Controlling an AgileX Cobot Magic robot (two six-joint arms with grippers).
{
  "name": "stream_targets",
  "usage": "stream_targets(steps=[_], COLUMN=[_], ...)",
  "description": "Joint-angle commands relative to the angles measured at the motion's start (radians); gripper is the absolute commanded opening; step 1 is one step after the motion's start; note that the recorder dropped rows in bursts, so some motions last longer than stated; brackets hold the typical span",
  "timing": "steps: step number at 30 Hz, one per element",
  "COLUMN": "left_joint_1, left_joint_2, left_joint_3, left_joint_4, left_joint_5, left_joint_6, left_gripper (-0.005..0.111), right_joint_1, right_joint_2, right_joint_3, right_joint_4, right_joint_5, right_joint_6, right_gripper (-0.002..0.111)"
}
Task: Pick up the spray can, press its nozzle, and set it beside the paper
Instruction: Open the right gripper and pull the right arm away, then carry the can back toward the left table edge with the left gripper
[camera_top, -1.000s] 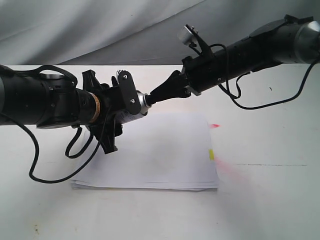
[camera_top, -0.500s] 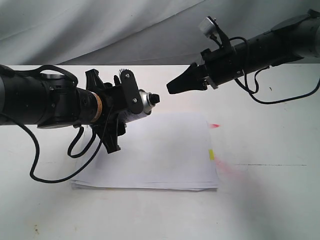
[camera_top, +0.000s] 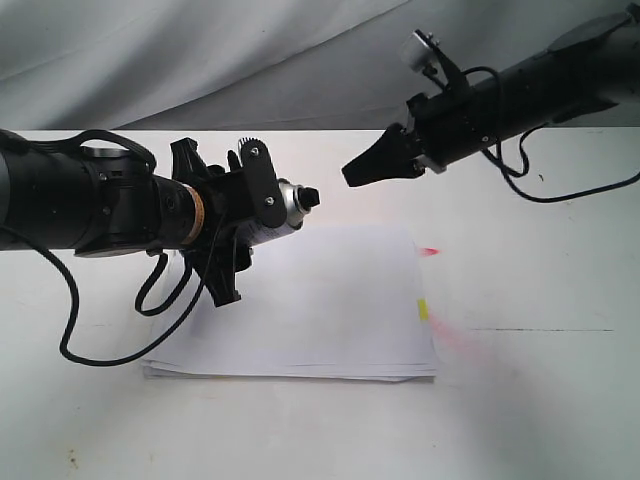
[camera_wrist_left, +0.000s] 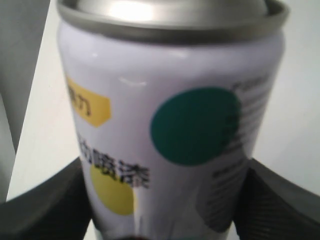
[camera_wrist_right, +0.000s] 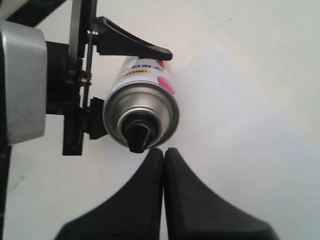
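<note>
My left gripper (camera_top: 250, 225) holds the spray can (camera_top: 268, 230) on its side above the table, silver dome and black nozzle (camera_top: 309, 198) pointing right. In the left wrist view the white can (camera_wrist_left: 170, 125) with a teal dot and yellow marks fills the picture between the fingers (camera_wrist_left: 45, 210). My right gripper (camera_top: 350, 174) is shut and empty, its tip a short gap to the right of the nozzle and slightly higher. The right wrist view shows the nozzle (camera_wrist_right: 139, 134) just beyond the closed fingertips (camera_wrist_right: 164, 152). The paper (camera_top: 320, 310) lies flat below, with yellow and red tabs (camera_top: 423, 309) at its right edge.
The white table (camera_top: 540, 400) stretches around the paper. A grey cloth backdrop (camera_top: 200, 60) hangs behind. Black cables (camera_top: 100, 350) loop from the left arm onto the table, and another cable (camera_top: 560, 195) trails from the right arm.
The right gripper, whose tip touched the nozzle a second ago, has drawn back to the right and slightly up. The left gripper and can have stayed in place.
</note>
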Motion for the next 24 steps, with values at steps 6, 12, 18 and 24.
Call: stream_targets(steps=[6, 12, 18, 24], left_joint_1=[-0.005, -0.005, 0.051, 0.176], left_joint_2=[-0.013, -0.017, -0.113, -0.329], left_joint_3=[-0.012, -0.012, -0.012, -0.012], left_joint_4=[0.007, -0.004, -0.121, -0.320], left_joint_5=[-0.042, -0.042, -0.073, -0.089], left_joint_6=[-0.028, -0.034, -0.084, -0.078], left_gripper=[0.000, 0.000, 0.000, 0.000], right_joint_1=[-0.002, -0.002, -0.002, -0.002], right_joint_2=[-0.311, -0.501, -0.698, -0.951], right_joint_3=[-0.003, -0.003, -0.003, 0.151], right_joint_4=[-0.317, -0.476, -0.751, -0.850], right_joint_5=[-0.224, -0.236, -0.203, -0.237], right_joint_6=[0.189, 0.356, 0.606, 0.723], right_gripper=[0.000, 0.000, 0.000, 0.000])
